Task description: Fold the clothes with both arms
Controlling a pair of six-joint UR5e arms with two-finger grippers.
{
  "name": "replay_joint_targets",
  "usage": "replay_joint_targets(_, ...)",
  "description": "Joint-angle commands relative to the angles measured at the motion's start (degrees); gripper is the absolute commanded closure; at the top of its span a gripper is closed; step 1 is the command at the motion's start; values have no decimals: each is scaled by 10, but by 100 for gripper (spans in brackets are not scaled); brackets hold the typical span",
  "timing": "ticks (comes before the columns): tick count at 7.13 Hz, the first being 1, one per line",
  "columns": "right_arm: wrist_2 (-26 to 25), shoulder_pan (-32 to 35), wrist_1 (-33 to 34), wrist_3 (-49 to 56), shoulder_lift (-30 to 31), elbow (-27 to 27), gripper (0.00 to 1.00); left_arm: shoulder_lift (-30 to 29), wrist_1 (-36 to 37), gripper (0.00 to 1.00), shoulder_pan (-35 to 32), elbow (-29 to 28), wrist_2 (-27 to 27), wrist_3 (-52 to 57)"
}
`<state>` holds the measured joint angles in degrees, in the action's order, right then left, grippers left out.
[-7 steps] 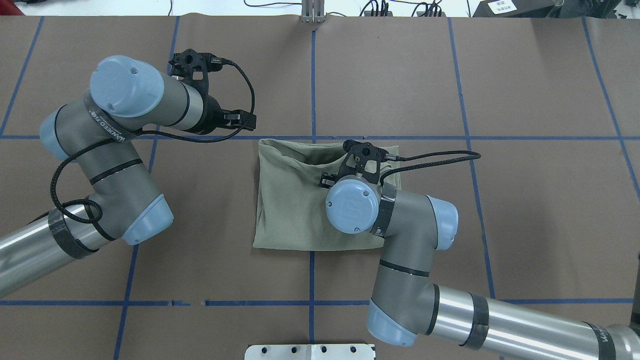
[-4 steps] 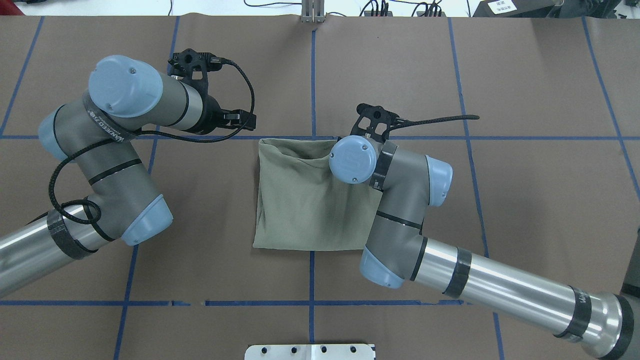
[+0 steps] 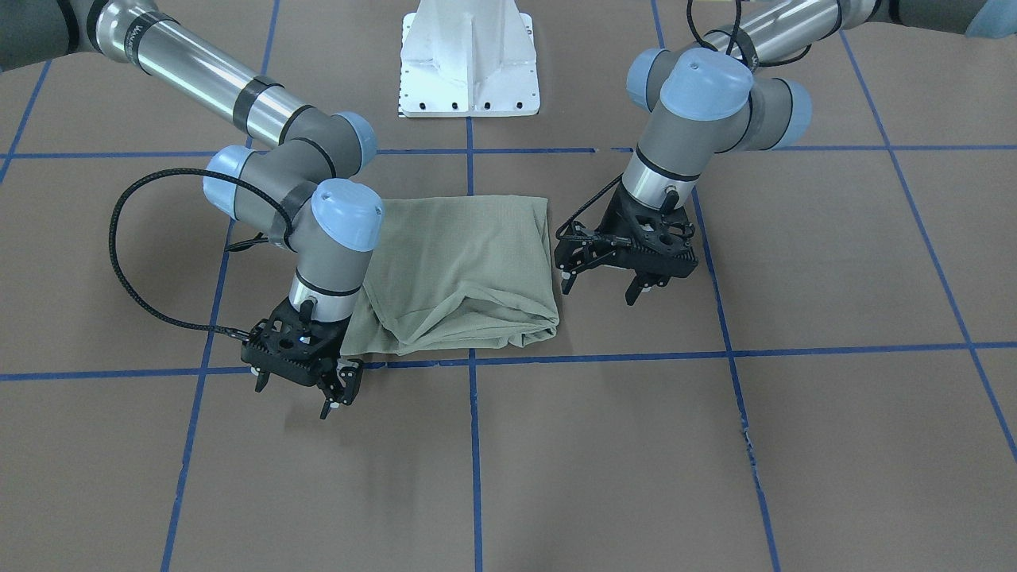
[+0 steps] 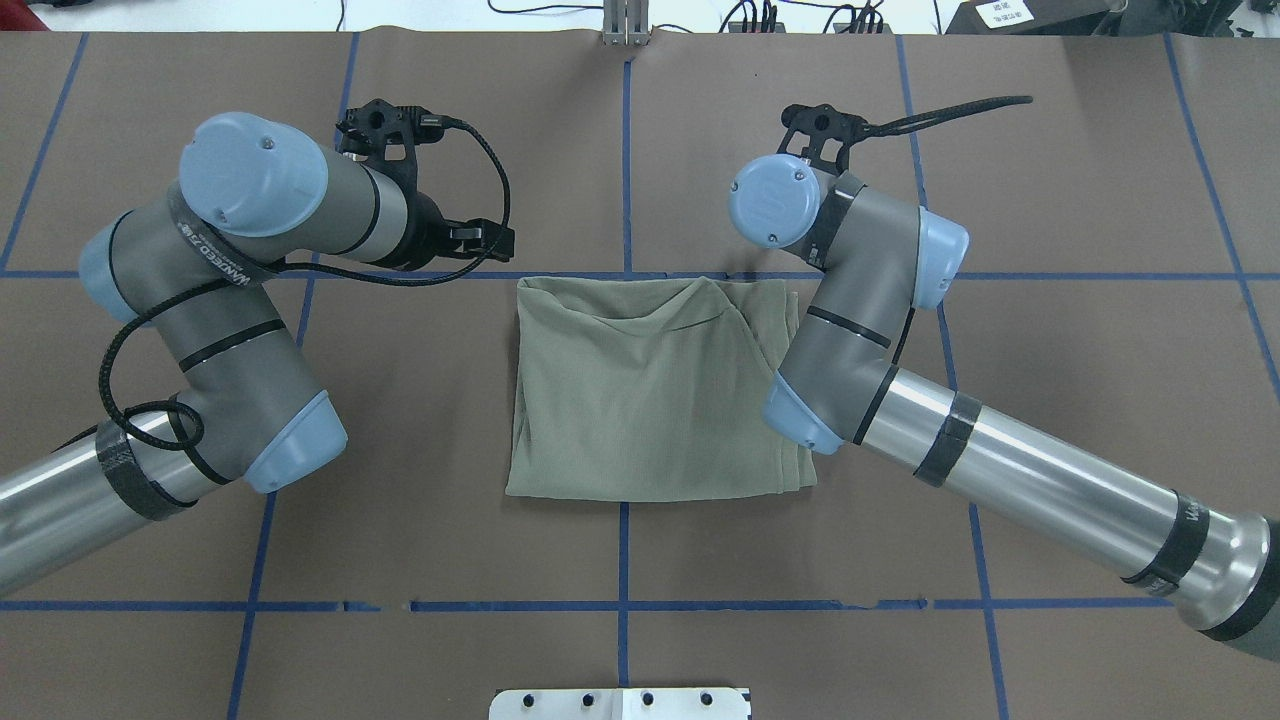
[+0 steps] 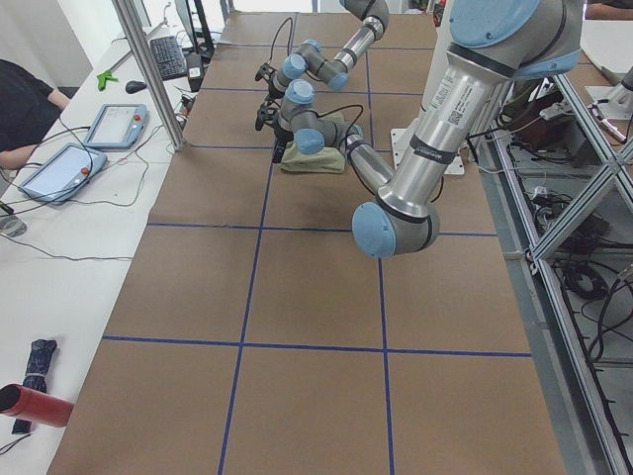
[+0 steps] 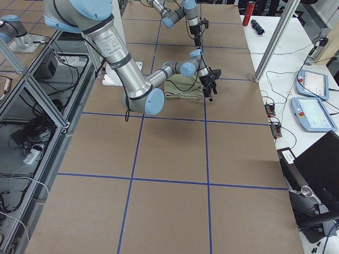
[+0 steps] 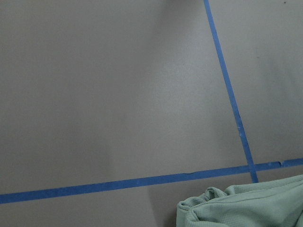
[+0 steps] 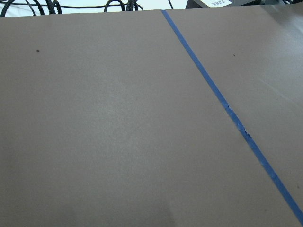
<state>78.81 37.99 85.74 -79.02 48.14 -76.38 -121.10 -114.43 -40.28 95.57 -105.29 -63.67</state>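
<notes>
The clothes (image 4: 640, 400), one pale green shirt, lie folded into a rough square at the table's middle, with loose rumpled layers along the far edge (image 3: 469, 326). My left gripper (image 3: 602, 287) hovers open and empty just beside the shirt's left edge. My right gripper (image 3: 298, 396) hangs open and empty just past the shirt's far right corner, touching no fabric. From overhead the right wrist (image 4: 775, 200) hides its fingers. The left wrist view catches only a bunched corner of the shirt (image 7: 246, 208). Mostly brown table with a blue tape line fills the right wrist view.
Blue tape lines (image 4: 625, 150) divide the brown table cover into squares. The white pedestal base (image 3: 469, 63) stands at the robot's side. A side bench holds tablets (image 5: 59, 168), a red bottle (image 5: 30, 406), and a person's arm (image 5: 25, 109) rests there.
My right arm has swung from over the shirt toward the table's far side, clear of the fabric. The shirt's right part now lies uncovered. The left arm has stayed put.
</notes>
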Motion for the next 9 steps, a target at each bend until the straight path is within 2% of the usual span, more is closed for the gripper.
replay_joint_targets(1, 71, 7, -50, 8, 2, -44, 0, -1, 0, 0, 3, 5, -1, -14)
replay_joint_targets(3, 73, -33, -60, -61, 4, -72, 0, 0, 0, 0, 4, 3, -1, -15)
replay_joint_targets(4, 79, -39, -53, -54, 26, -109, 0, -1, 2, 0, 21, -1, 4, -49)
replay_joint_targets(6, 163, -4, -51, 34, 70, -168, 0, -6, 5, 0, 104, -24, 107, -88)
replay_joint_targets(9, 171, 7, -52, 55, 83, -175, 0, -10, 6, 0, 111, -59, 114, -87)
